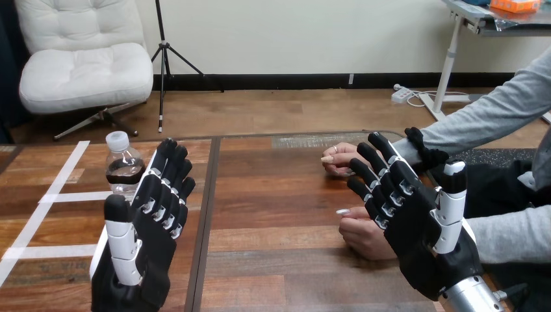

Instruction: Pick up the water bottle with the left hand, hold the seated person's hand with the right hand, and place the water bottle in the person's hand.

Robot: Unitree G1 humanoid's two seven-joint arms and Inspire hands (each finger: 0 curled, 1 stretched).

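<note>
Water bottle (122,170) stood upright on the table (279,195) at the view's left, w/ the left hand (146,240) just right of it, fingers straight, gripping nothing; whether they touched the bottle was unclear. Right hand (416,227) was likewise open and empty, fingers straight, in front of the person's nearer hand (362,235), which rested on the table, the person's farther hand (339,160) just beyond.
</note>
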